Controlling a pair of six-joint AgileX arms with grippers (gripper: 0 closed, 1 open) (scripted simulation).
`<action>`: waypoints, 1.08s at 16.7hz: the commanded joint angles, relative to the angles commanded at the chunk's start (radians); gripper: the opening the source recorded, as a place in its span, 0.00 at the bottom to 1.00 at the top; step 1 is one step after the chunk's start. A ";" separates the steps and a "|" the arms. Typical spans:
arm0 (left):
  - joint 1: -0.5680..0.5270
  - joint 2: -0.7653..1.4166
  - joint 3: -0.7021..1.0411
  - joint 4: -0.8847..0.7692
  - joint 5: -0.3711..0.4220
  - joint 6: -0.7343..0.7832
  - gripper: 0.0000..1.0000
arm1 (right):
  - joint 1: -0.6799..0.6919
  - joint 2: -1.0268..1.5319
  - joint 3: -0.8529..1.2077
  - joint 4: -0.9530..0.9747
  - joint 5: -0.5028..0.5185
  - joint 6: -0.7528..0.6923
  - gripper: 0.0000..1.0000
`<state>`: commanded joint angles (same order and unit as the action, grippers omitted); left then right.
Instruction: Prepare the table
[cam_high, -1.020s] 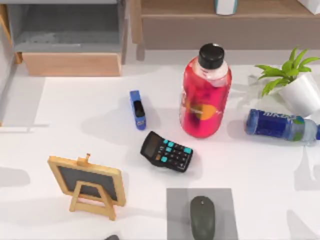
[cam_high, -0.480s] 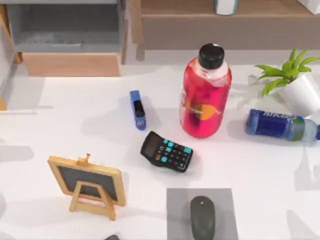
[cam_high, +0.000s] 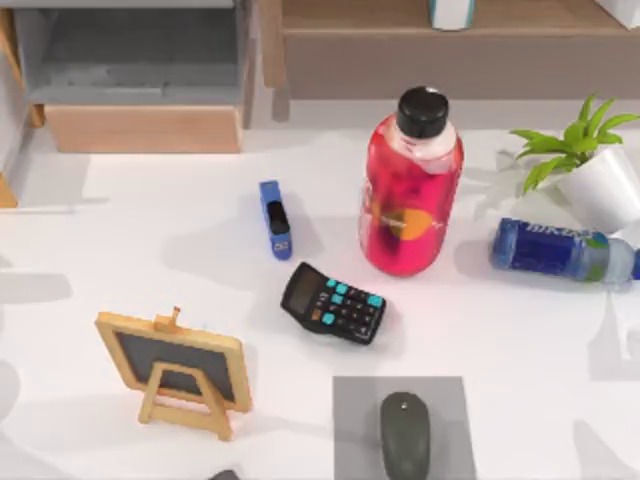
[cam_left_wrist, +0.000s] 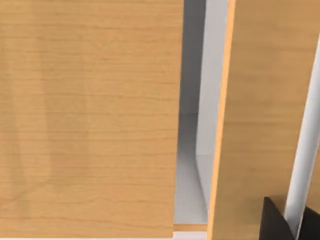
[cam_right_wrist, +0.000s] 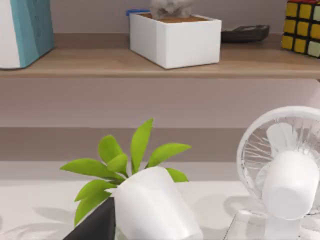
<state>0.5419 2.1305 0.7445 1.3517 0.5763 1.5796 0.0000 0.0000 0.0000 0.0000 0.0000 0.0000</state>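
Desk (cam_high: 150, 240), top view: the broad white surface spans the frame below the shelf cabinet (cam_high: 140, 125). Since half a second ago the wood sliver (cam_high: 6, 190) at the left edge sits higher and the shadows there have shifted; all objects are unmoved. The upright red bottle (cam_high: 410, 200) holds red liquid; the blue bottle (cam_high: 560, 250) lies flat; the tilted white pot (cam_high: 605, 185) carries a green plant. Left tool (cam_left_wrist: 280, 222) faces wood panels, right tool (cam_right_wrist: 97, 225) is near the pot; spread or pressed together cannot be told.
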 joint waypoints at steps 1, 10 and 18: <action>-0.007 0.009 0.021 -0.011 -0.008 0.000 0.00 | 0.000 0.000 0.000 0.000 0.000 0.000 1.00; -0.086 0.103 0.232 -0.126 -0.082 -0.004 0.00 | 0.000 0.000 0.000 0.000 0.000 0.000 1.00; -0.101 0.148 0.324 -0.177 -0.102 -0.004 0.00 | 0.000 0.000 0.000 0.000 0.000 0.000 1.00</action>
<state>0.4405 2.2781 1.0684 1.1743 0.4743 1.5755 0.0000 0.0000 0.0000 0.0000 0.0000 0.0000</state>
